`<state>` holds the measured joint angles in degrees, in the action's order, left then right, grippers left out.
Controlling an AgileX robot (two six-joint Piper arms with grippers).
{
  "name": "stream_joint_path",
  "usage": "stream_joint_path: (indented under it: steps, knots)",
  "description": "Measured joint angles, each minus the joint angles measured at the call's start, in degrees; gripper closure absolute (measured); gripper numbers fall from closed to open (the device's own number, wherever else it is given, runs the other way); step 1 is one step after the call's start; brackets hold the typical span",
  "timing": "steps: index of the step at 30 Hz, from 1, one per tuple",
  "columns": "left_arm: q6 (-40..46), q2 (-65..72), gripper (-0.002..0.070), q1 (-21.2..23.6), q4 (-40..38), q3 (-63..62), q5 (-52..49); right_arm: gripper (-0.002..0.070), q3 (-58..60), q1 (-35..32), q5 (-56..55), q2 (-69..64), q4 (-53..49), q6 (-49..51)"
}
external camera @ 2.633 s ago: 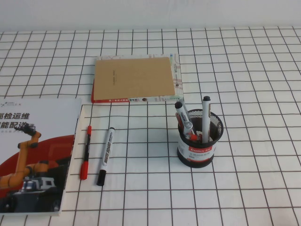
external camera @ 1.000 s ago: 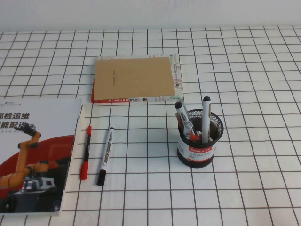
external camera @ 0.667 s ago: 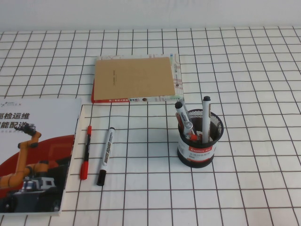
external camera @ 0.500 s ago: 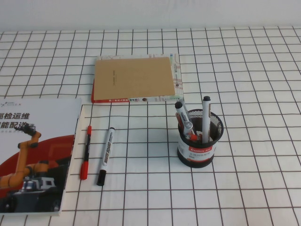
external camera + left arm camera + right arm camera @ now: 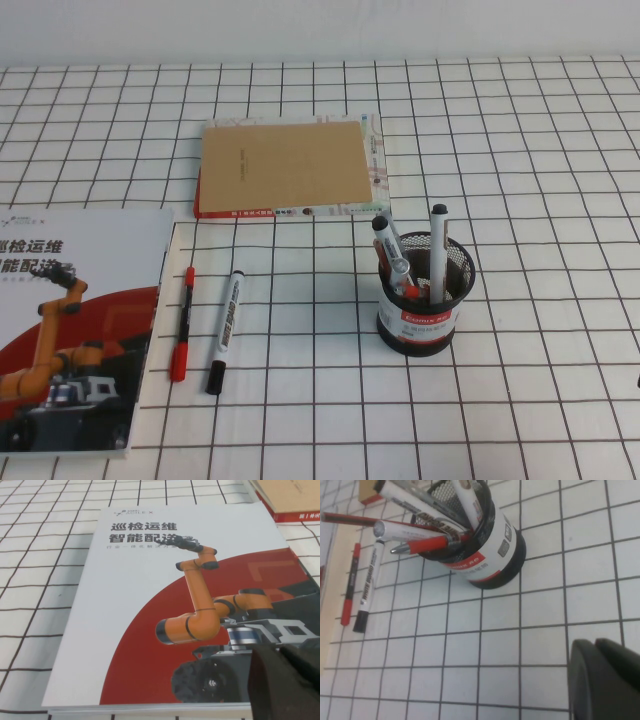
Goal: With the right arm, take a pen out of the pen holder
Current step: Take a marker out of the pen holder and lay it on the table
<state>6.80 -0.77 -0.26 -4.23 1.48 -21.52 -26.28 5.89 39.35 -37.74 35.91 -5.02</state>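
The black mesh pen holder (image 5: 425, 295) stands right of centre on the gridded table. It holds two white markers with black caps, one upright (image 5: 438, 250) and one leaning left (image 5: 390, 245), plus a red pen (image 5: 430, 544) and a thin dark one. In the right wrist view the holder (image 5: 492, 550) lies ahead of my right gripper (image 5: 594, 644), several grid squares away. That gripper is shut and empty above bare table. My left gripper (image 5: 279, 651) is shut and empty, hovering over the brochure (image 5: 150, 605).
A brown-covered notebook (image 5: 285, 165) lies behind the holder. On the left lie a robot brochure (image 5: 70, 320), a red pen (image 5: 183, 322) and a black-capped marker (image 5: 226, 330). A white wall borders the far edge.
A small dark sliver has appeared at the right edge of the high view. Pens, holder and books have not moved.
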Motion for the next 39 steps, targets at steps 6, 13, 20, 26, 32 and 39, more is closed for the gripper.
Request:
stream_joint_path:
  steps: [6,13,20,26,32,39]
  knots:
    - [0.0,0.0,0.0679,0.0,0.0,0.0,0.0,0.0692,-5.84,0.0,1.14,-11.27,-0.41,-4.23]
    - [0.0,0.0,0.0679,0.0,0.0,0.0,0.0,0.0692,-11.77,6.11,-3.54,-20.86,-0.74,-5.3]
    - [0.0,0.0,0.0679,0.0,0.0,0.0,0.0,0.0691,-17.31,20.81,-17.28,-30.93,-3.85,-5.42]
    - [0.0,0.0,0.0679,0.0,0.0,0.0,0.0,0.0545,-17.57,29.31,-33.74,-36.07,-4.2,-5.45]
    - [0.0,0.0,0.0679,0.0,0.0,0.0,0.0,0.0288,-17.32,31.58,-48.11,-41.38,-4.2,-5.45]
    - [0.0,0.0,0.0679,0.0,0.0,0.0,0.0,0.0247,-15.82,31.58,-63.9,-47.51,-3.7,-5.54]
